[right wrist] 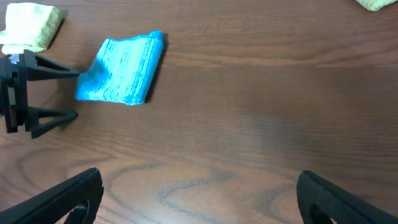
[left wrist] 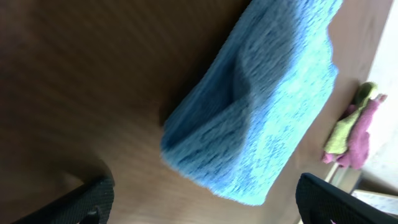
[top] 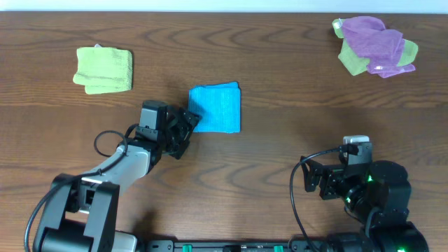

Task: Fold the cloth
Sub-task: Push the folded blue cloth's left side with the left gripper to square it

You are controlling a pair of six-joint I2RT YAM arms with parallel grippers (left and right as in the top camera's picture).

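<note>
Left arm (top: 115,168) reaches on a diagonal from the near-left corner of the table (top: 280,63). Left gripper (top: 190,133): jaws spread wide, nothing held, one fingertip at the near-left corner of the cloth (top: 217,107). I cannot tell whether it touches the cloth. The cloth lies mid-table, folded into a compact rectangle. Right gripper (right wrist: 199,186) sits close to its base, jaws apart, nothing between them. The left wrist view is blurred and cuts off the cloth's far edge.
</note>
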